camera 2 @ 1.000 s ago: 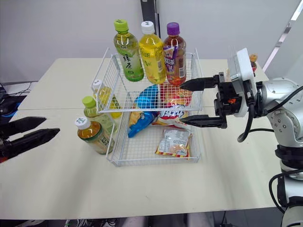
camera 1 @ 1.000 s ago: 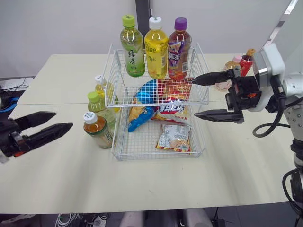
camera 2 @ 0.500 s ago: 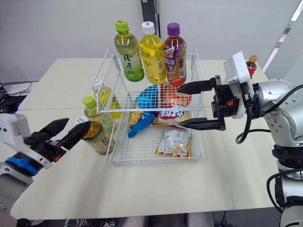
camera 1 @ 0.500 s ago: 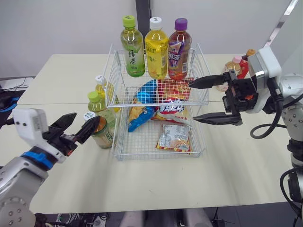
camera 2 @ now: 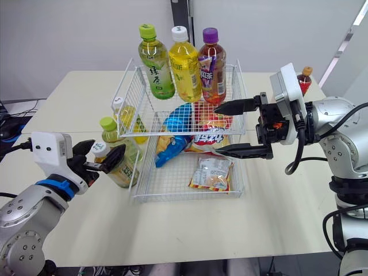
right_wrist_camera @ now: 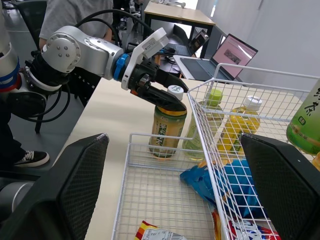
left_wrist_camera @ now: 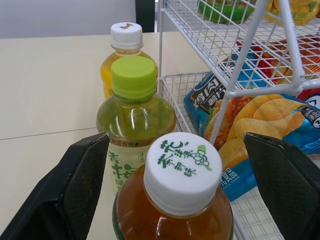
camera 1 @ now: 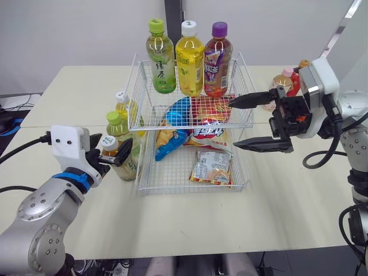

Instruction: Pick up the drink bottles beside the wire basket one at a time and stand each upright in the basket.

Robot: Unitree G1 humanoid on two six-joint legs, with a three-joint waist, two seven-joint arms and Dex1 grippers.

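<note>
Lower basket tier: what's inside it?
Three snack bags: a blue chip bag, a red-and-white bag and a small packet. The upper shelf covers the larger bags' back ends.

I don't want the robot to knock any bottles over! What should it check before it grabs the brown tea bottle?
1. The left gripper is open with a finger on each side of the brown tea bottle: ok.
2. That bottle stands upright: ok.
3. Fingers clear of the green-cap bottle just behind it: cannot tell, it stands very close.
4. Free room on the upper shelf of the wire basket, in front of the three standing bottles: ok.
5. The right gripper is out of the way: ok. It is open, with its tips near the basket's right side.
</note>
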